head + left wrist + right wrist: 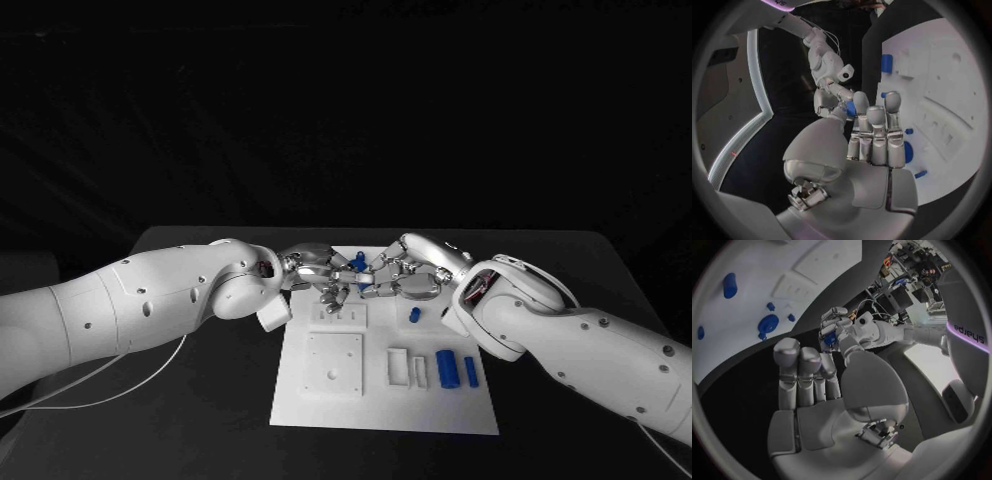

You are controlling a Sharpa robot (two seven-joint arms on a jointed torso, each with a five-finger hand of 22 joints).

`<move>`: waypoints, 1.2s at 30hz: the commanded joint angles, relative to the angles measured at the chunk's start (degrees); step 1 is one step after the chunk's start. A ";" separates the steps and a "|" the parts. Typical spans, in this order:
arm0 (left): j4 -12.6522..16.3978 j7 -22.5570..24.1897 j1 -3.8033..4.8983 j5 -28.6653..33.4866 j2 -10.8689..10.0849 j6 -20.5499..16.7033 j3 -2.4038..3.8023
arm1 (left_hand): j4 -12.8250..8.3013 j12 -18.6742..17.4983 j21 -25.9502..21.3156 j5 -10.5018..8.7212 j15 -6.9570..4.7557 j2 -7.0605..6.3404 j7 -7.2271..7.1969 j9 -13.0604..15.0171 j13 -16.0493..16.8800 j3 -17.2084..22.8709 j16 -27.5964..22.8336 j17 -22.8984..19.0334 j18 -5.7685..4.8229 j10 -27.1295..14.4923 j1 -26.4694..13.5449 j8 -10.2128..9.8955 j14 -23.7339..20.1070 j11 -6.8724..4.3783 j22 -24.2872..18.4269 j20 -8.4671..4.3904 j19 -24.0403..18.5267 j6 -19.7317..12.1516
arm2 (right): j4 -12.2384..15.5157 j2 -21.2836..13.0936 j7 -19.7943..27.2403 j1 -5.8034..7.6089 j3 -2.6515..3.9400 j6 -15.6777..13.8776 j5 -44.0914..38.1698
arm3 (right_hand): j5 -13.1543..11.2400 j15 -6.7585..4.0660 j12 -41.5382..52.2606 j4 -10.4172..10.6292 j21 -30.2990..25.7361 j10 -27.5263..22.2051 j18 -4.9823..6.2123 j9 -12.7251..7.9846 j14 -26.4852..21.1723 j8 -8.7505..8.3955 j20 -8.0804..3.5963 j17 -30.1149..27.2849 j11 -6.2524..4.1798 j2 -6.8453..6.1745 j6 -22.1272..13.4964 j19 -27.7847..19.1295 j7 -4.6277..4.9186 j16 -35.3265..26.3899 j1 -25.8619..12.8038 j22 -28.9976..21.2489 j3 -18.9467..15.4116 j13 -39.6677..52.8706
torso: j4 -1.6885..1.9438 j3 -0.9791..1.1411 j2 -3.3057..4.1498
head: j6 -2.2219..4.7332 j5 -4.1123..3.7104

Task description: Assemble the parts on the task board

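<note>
Over the far end of the white board [387, 410], the left hand [320, 272] and the right hand [404, 272] meet above the black worktop [188, 400]. Between them sits a small blue part [358, 262], close against the fingers of both hands. In the left wrist view that same blue part [851, 108] shows at the tips of the right hand's fingers [826, 97], and in the right wrist view it [830, 339] lies against the left hand's fingers [834, 322]. Which hand truly grips it, or whether both do, I cannot tell; the fingers crowd too closely around it.

The left hand's own fingers [874, 131] rise straight and close together in its wrist view, with the blue part seen between the thumb and index fingertip there. The right hand's fingers [803, 371] stand likewise, side by side and nearly straight, with the thumb bent across beside them.

On the board, toward its near right part, two blue cylinders [447, 368] lie side by side, just beside two white bars [398, 365]. A smaller blue piece [415, 314] stands on the board nearer the right hand. A white square plate [333, 366] with small holes lies on the board's left half. In the right wrist view a round blue piece [768, 323] rests on the board with smaller blue bits near it.
</note>
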 commanded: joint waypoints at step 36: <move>0.75 -1.10 0.15 5.02 0.23 -6.25 0.11 | -2.92 0.87 0.20 9.42 0.31 -5.43 0.15 -8.64 0.34 2.41 1.54 -0.88 0.13 -0.60 -8.14 -1.16 -0.46 0.04 1.05 0.32 0.36 1.00 | 0.68 1.04 -13.29 -0.81 -0.09 -4.78 -7.34 | -0.72 -0.25 -0.90 0.83 0.67 0.19 -0.69 4.21 0.24 0.40 -0.27 -0.74 0.07 -1.65 0.92 3.27 0.48 -0.86 -0.68 2.19 4.92 -0.48 | -0.02 0.00 0.00 | 0.51 -0.47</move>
